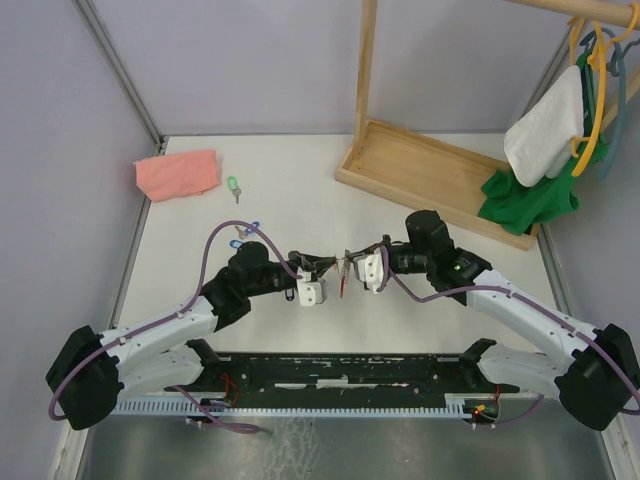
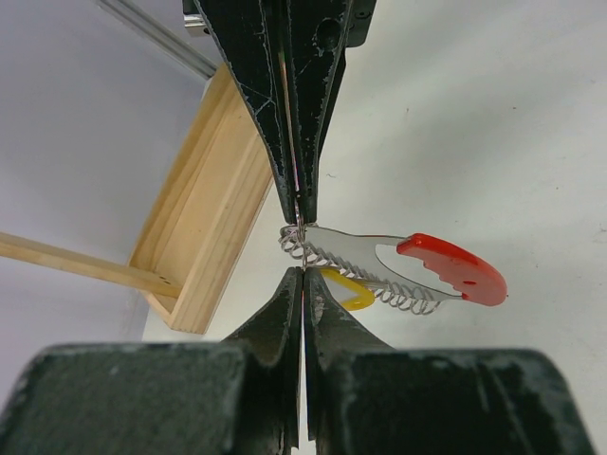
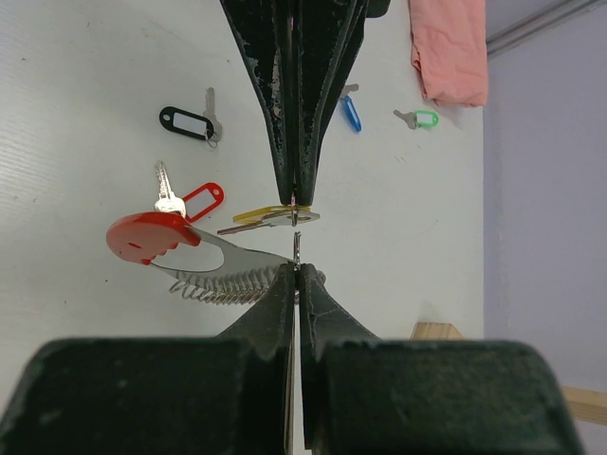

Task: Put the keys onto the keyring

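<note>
Two-part keyring (image 3: 147, 237): a red crescent with a stepped inner edge, joined to a flat silver strip and a loop of coiled silver wire. Held off the table just in front of the left end of the wooden rack (image 1: 430, 165), pinched at the strip's end between the pressed-together fingers of the right gripper (image 3: 297, 273). Tip to tip with that, the left gripper (image 2: 303, 277), clamped tight on a yellow-tagged key (image 3: 266, 216) just beside the strip.

Five more keys flat on the table, away from the rack: red-tagged key (image 3: 190, 201), black-tagged key (image 3: 190, 123), two blue-tagged keys (image 3: 351, 112), green-tagged key (image 3: 422, 118). Farther left of the rack, a crumpled pink cloth (image 1: 178, 173).

White table (image 1: 300, 205), faintly ribbed. Pale lilac walls (image 1: 60, 150) with grey metal strips at the corners. Up on the rack's right end, yellow hangers (image 1: 592, 95), a white towel (image 1: 545, 125) and a green garment (image 1: 530, 198) hanging down to the rack's base.
</note>
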Tool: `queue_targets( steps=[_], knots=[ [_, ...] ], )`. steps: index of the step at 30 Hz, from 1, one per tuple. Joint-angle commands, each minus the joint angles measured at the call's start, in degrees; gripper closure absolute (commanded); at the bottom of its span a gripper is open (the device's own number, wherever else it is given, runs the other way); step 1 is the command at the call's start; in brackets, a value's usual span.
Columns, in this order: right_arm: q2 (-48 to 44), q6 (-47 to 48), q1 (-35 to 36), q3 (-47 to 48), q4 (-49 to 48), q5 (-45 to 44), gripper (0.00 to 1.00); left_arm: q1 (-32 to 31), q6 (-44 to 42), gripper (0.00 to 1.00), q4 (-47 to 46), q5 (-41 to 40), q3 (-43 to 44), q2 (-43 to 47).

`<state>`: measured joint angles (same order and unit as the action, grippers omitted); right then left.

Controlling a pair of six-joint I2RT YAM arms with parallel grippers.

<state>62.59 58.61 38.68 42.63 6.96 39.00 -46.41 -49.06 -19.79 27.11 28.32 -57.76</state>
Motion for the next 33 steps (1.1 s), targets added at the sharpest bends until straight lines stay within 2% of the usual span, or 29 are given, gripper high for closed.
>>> queue_targets(
  steps=[1, 33],
  knots=[
    [-0.46, 0.32, 0.47, 1.4, -1.32, 0.9, 0.99, -0.34, -2.19, 0.97, -2.27, 0.05, 1.39, 0.52],
    [-1.07, -0.42, 0.99, 1.14, -1.96, 1.08, 0.99, -1.04, -1.82, 0.97, -2.27, 1.26, 2.25, 0.06]
  ],
)
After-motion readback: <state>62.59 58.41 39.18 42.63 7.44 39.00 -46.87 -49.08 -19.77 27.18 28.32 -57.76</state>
